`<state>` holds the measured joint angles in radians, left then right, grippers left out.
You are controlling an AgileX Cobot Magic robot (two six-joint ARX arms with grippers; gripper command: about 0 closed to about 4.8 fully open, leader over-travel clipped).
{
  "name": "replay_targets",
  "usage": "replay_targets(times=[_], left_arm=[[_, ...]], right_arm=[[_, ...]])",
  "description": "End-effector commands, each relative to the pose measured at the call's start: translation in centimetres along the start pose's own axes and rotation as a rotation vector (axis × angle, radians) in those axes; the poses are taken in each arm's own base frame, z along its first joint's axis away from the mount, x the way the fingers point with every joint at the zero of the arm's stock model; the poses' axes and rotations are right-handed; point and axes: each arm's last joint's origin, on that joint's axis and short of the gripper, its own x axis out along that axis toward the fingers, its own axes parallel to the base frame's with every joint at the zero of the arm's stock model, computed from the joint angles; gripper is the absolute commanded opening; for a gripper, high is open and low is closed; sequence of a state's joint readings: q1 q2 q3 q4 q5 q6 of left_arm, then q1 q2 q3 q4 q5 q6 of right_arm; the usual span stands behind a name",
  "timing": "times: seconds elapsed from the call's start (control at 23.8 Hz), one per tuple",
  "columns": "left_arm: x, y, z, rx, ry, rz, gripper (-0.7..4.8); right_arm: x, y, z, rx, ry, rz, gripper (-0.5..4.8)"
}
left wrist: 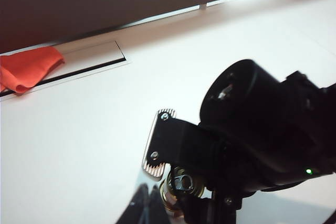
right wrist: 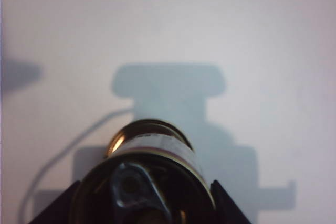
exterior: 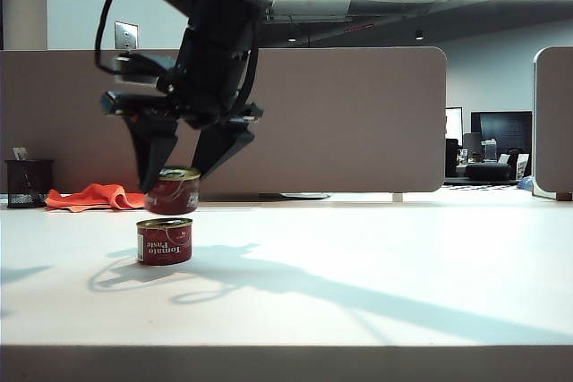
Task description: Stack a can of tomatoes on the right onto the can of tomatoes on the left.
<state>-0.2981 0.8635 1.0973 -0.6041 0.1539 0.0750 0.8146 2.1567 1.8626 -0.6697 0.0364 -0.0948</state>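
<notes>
Exterior view shows my right gripper [exterior: 172, 187], reached across to the left side, with its fingers clamped on the carried tomato can [exterior: 172, 191], held clear above the resting tomato can [exterior: 165, 241] on the table [exterior: 376, 266]. I judge it sits slightly off-centre, so I'd align before lowering. The right wrist view confirms the carried can [right wrist: 149, 174] between the jaws. My left gripper is shut and empty.

Held can [exterior: 172, 191] in right gripper [exterior: 177, 174], apparently just above table can [exterior: 164, 241]; cloth [exterior: 94, 196] at ten o'clock behind.
</notes>
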Motion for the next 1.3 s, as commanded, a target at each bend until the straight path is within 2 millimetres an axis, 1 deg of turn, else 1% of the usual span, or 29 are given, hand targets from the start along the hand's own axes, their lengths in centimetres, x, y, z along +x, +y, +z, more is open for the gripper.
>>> replay_targets(times=[0.04,0.17,0.34,0.88,0.92,1.05,1.3], left_arm=[[-0.16,-0.04,0.17,0.005,-0.010,-0.003,-0.05],[-0.16,-0.04,0.14,0.005,-0.007,-0.004,-0.05],[-0.16,-0.04,0.13,0.005,-0.006,-0.004,-0.05],[-0.17,-0.05,0.02,0.003,0.005,-0.005,-0.05],[-0.17,-0.06,-0.01,0.002,0.008,-0.005,-0.05],[-0.17,-0.06,-0.04,0.002,0.011,-0.005,-0.05],[-0.19,-0.06,-0.07,0.001,0.015,-0.005,-0.05]], right_arm=[[-0.26,0.33,0.61,-0.007,-0.051,0.035,2.92],[-0.25,0.61,0.78,-0.012,-0.067,0.037,2.92],[-0.22,0.50,0.79,-0.010,-0.069,0.034,3.17],[-0.11,0.38,0.93,-0.008,-0.085,0.025,3.20],[-0.09,0.27,0.89,-0.006,-0.083,0.023,3.42],[0.04,0.15,0.81,-0.004,-0.077,0.022,3.61],[0.19,0.07,0.80,-0.003,-0.075,-0.001,3.60]])
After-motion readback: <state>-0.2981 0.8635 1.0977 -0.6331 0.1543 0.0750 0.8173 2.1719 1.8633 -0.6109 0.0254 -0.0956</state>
